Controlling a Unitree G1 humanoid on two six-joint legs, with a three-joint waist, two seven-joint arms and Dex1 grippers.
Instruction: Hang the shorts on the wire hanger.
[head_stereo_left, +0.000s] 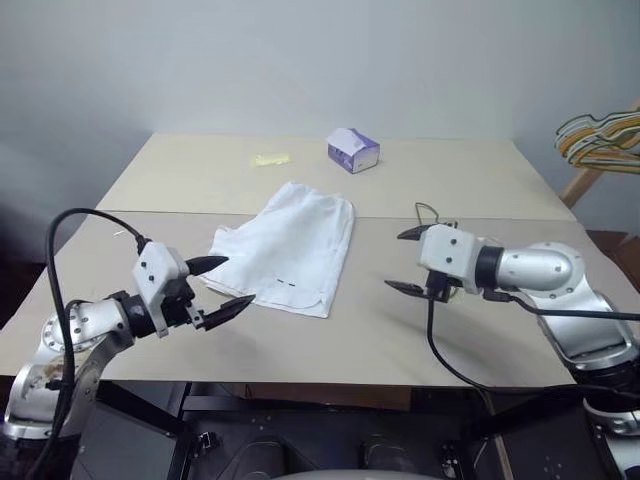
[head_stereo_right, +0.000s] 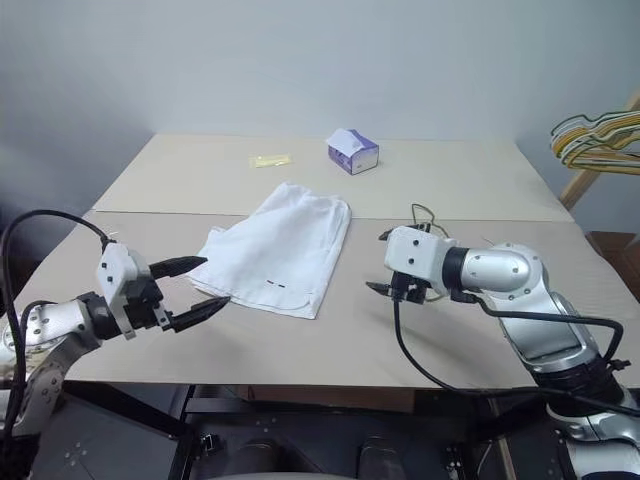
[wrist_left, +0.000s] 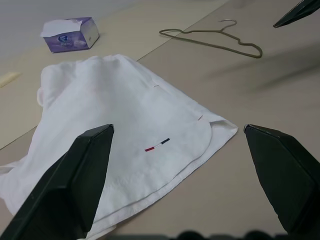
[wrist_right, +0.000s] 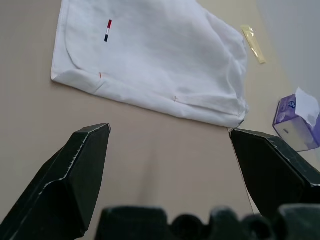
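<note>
While both the left gripper (head_stereo_left: 220, 284) and the right gripper (head_stereo_left: 408, 262) hover spread and empty, the shorts (head_stereo_left: 290, 247), lying flat mid-table between them with the wire hanger (wrist_left: 212, 38) to their right, look light and limp, best pinched at the far gathered waistband.

- The shorts (head_stereo_left: 290, 245) are white, with a small dash striped red, white and dark blue near one leg and thin reddish stitches at the hem.
- The wire hanger (wrist_left: 212, 39) is dull olive green.
- The tissue box (head_stereo_left: 353, 150) is purple and white.
- The table (head_stereo_left: 180, 175) is pale beige.
- A flat packet (head_stereo_left: 271, 159) is yellow.
- The hangers on the rack (head_stereo_left: 600, 138) are yellow, green and orange.
- The gripper fingers (wrist_left: 70, 185) are black.
</note>
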